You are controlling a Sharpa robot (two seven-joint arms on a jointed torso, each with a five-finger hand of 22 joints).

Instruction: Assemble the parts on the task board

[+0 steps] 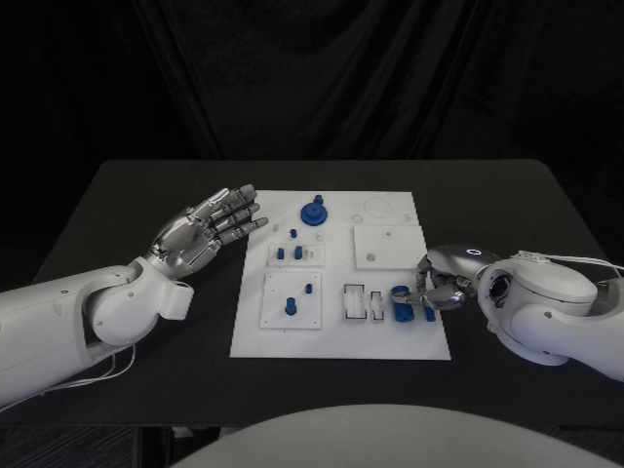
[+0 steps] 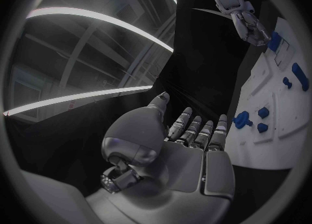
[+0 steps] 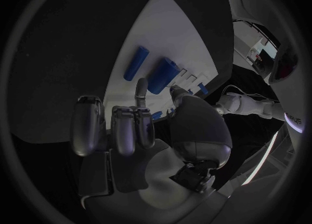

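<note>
Roughly eight blue parts (image 1: 314, 212) on one task board (image 1: 391, 343).

- The table (image 1: 143, 195) is seen as a black, matt surface without shine.
- The task board (image 1: 397, 341) looks like smooth white plastic, flat and slightly matt.
- The parts (image 1: 314, 212) appear as blue plastic with a soft gloss.
- The left hand (image 1: 207, 229) is made of silver metal-like segments, polished and reflecting.
- The right hand (image 1: 446, 278) shows the same glossy silver finish.
- The arms (image 1: 59, 322) are covered by smooth white shells, probably plastic.
- A dark cloth curtain (image 1: 312, 78) with folds is seen behind.
</note>
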